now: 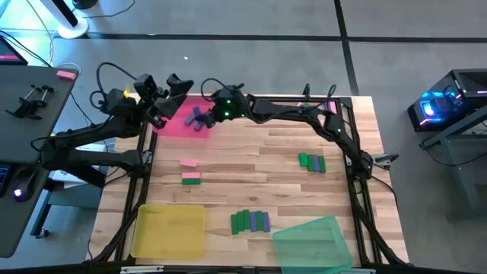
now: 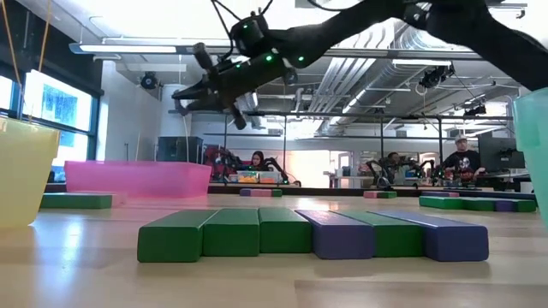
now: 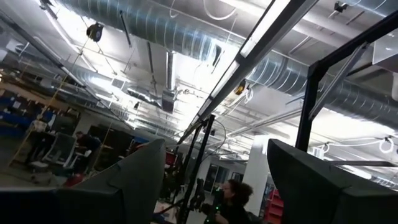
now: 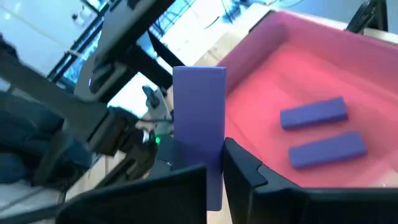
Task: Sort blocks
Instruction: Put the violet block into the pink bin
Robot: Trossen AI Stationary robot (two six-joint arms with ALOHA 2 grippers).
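My right gripper (image 1: 209,106) has reached across to the pink tray (image 1: 176,122) at the table's far left and is shut on a purple block (image 4: 199,112). Two more purple blocks (image 4: 314,113) (image 4: 328,149) lie flat in that tray. My left gripper (image 1: 162,85) hangs open just left of the tray, tipped upward toward the ceiling (image 3: 217,180), with nothing between its fingers. On the table lie two pink blocks (image 1: 189,162), a green block (image 1: 191,178), two rows of green and purple blocks (image 1: 249,221) (image 1: 312,161), and more pink and purple blocks at the far right. My right gripper pinches the purple block's near end (image 4: 211,168) between its two fingers (image 4: 249,174). The fingers come slanting down from the table's right and lie along the block, so most of it sticks out past the fingertips. It is lifted clear, above the pink tray.
A yellow tray (image 1: 169,230) stands at the near left and a green tray (image 1: 312,242) at the near right. The right arm (image 1: 304,114) spans the table's far edge. In the low view the front row of blocks (image 2: 312,233) lies close to the camera.
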